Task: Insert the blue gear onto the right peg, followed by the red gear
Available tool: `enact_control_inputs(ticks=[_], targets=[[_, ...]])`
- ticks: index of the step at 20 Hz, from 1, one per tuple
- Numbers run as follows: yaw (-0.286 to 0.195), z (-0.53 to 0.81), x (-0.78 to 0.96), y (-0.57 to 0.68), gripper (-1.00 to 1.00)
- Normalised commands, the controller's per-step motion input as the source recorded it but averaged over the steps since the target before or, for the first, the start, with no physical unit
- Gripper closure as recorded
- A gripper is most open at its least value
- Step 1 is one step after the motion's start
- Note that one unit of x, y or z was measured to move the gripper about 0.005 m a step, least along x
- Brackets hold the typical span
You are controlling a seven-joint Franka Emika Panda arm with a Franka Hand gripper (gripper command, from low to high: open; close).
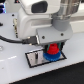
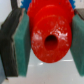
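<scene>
The red gear (image 2: 50,37) fills the wrist view, its raised hub and dark centre hole facing the camera. My gripper (image 2: 51,44) is shut on the red gear, with a teal pad (image 2: 22,46) pressed against one side and the other pad at the opposite side. Blue teeth of the blue gear (image 2: 70,4) peek out behind it. In the exterior view the gripper (image 1: 51,48) holds the red gear (image 1: 51,50) directly on top of the blue gear (image 1: 52,57), at the right end of the grey plate (image 1: 33,59). The right peg is hidden by the gears.
The plate lies on a white table (image 1: 15,72). A black cable (image 1: 17,40) runs from the exterior view's left toward the wrist. The arm's white body (image 1: 37,22) fills the space above the plate.
</scene>
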Motion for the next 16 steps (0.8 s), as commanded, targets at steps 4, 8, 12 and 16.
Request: enact_control_inputs(ticks=[4, 8, 12, 16], targets=[[0.000, -0.23, 0.21, 0.12, -1.00], [0.000, 0.21, 0.02, 0.14, -1.00], [0.000, 0.58, 0.00, 0.18, -1.00], [0.000, 0.57, -0.03, 0.13, -1.00]])
